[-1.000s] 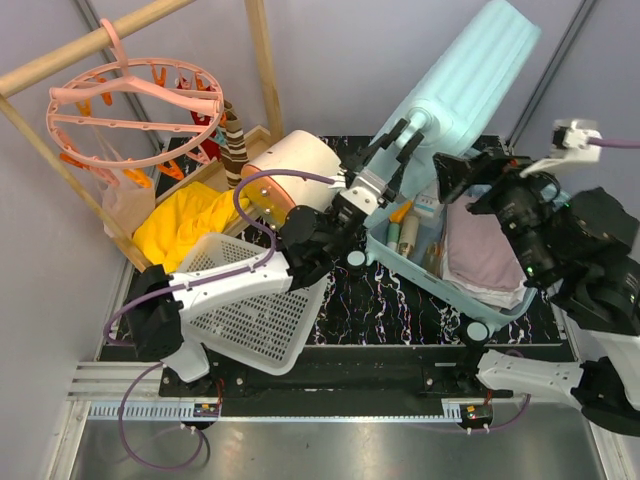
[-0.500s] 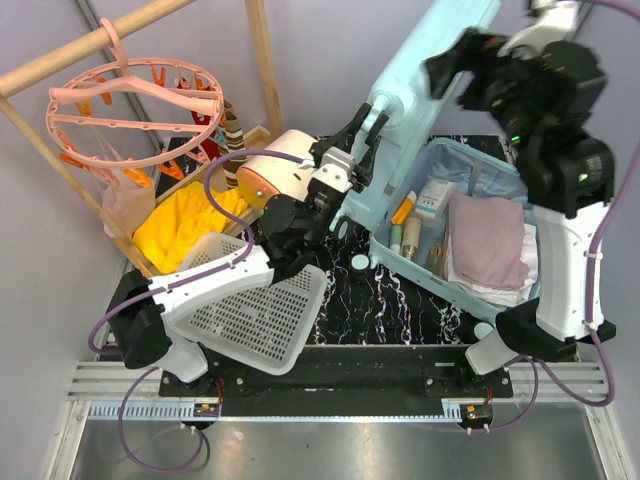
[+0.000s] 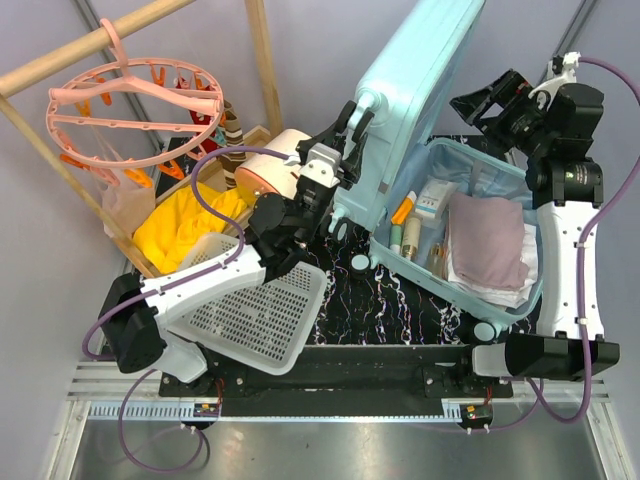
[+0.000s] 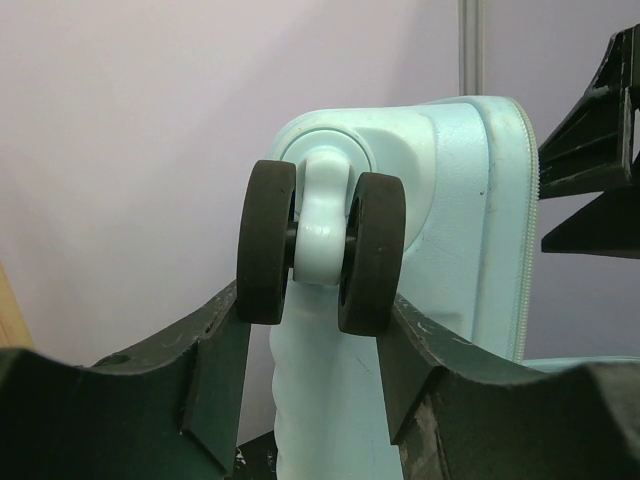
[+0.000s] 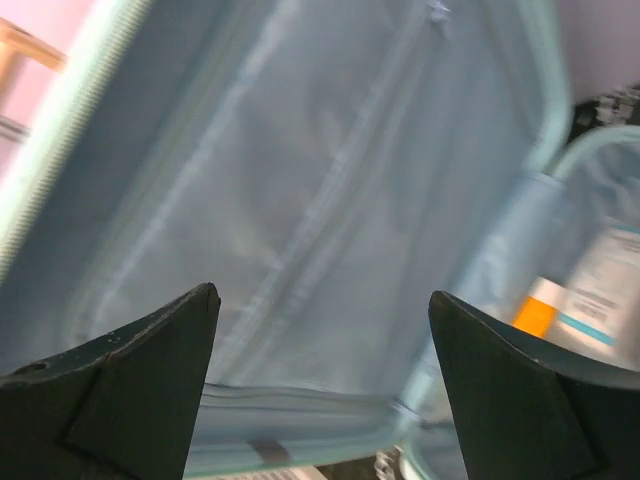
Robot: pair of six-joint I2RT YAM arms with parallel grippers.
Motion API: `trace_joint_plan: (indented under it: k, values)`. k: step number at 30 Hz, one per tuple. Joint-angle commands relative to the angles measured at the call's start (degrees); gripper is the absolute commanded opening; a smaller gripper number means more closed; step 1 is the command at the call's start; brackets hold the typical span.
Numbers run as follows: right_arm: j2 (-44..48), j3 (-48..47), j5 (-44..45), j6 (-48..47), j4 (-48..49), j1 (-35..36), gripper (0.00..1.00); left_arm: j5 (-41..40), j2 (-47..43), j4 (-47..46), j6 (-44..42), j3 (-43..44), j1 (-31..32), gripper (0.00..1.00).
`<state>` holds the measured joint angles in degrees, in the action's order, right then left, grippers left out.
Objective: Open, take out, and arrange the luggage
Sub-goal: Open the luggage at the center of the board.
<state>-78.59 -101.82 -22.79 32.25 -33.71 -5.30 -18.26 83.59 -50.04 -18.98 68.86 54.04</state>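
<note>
The luggage (image 3: 425,80) lies open right of the centre of the frame. Its lower half (image 3: 415,275) rests on the dark tabletop (image 3: 370,300), and its lid (image 3: 400,150) stands almost upright at the upper centre, with the light blue lining (image 5: 300,180) turned to the right.

One second ago the lid leaned further to the right, over the lower half. Now it has swung up and to the left, so the inside is much more exposed. I judge the opening step as nearly finished, but the lid does not yet lie flat.

A wheel (image 4: 320,245) at the lid's corner sits between the jaws of the left gripper (image 4: 318,310). They are clamped on it from both sides and seem to carry the lid.

The right arm was higher at the right edge a second ago. It has come down and now stands tall at the upper right. The jaws of the right gripper (image 5: 322,300) are wide apart, face the lining and hold nothing.

Inside the lower half I see a folded mauve cloth (image 3: 485,240), some bottles (image 3: 400,225) and a small box (image 3: 432,200), none taken out yet. A white basket (image 3: 255,315) lies at the lower left.
</note>
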Motion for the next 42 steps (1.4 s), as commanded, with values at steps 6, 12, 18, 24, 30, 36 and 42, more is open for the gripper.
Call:
trace_joint_plan:
  k: [6,12,18,24,30,36,42]
  values:
    - [10.2,5.6,-5.2,14.9,21.8,-0.4,0.92,0.2,-0.4,1.7,1.1,0.3,-0.7,0.0]
    - [9.1,5.8,-4.8,20.0,26.5,-0.5,0.81,0.6,0.2,1.7,1.6,0.3,-0.7,0.0]
    - [6.7,7.8,-6.2,22.9,30.9,-0.5,0.72,1.2,0.3,1.5,1.8,0.2,-0.7,0.0]
    - [3.4,8.6,-9.4,26.3,36.7,-0.4,0.71,1.7,0.7,1.7,1.7,0.4,-0.7,0.0]
    - [0.8,8.3,-11.5,29.8,42.6,0.0,0.71,1.8,1.1,2.2,1.7,0.5,-0.6,0.0]
    - [-4.0,4.0,-11.4,29.4,41.6,3.2,0.68,2.3,1.6,2.0,1.7,0.5,-0.5,0.0]
    - [-6.1,3.1,-9.6,29.4,42.5,4.9,0.66,2.7,2.1,3.0,0.7,1.4,-0.2,0.0]
